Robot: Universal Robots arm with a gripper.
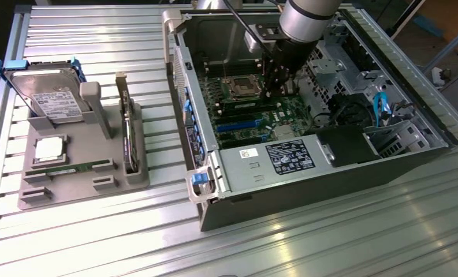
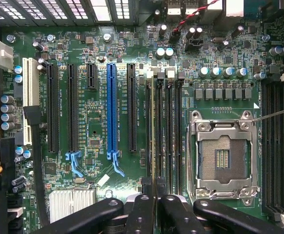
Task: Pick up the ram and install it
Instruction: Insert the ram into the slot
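Exterior view: open computer case (image 1: pixel 313 193) sat at frame centre and right, motherboard (image 1: pixel 248 118) exposed. Robot arm (image 1: pixel 309 17) hung from top centre into case. Gripper (image 1: pixel 274 86) was low over board, just beside processor socket (image 1: pixel 240 86). Grey tray (image 1: pixel 74 193) at exterior view's left held hard drive (image 1: pixel 48 95) and one ram stick (image 1: pixel 67 169) lying flat.

Wrist view: fingers (image 2: pixel 144 209) were pinching ram (image 2: pixel 154 141) edge-on. Ram lined up along memory slots (image 2: pixel 173 131), between blue expansion slot (image 2: pixel 112 107) and socket. Whether ram was seated could not be told.
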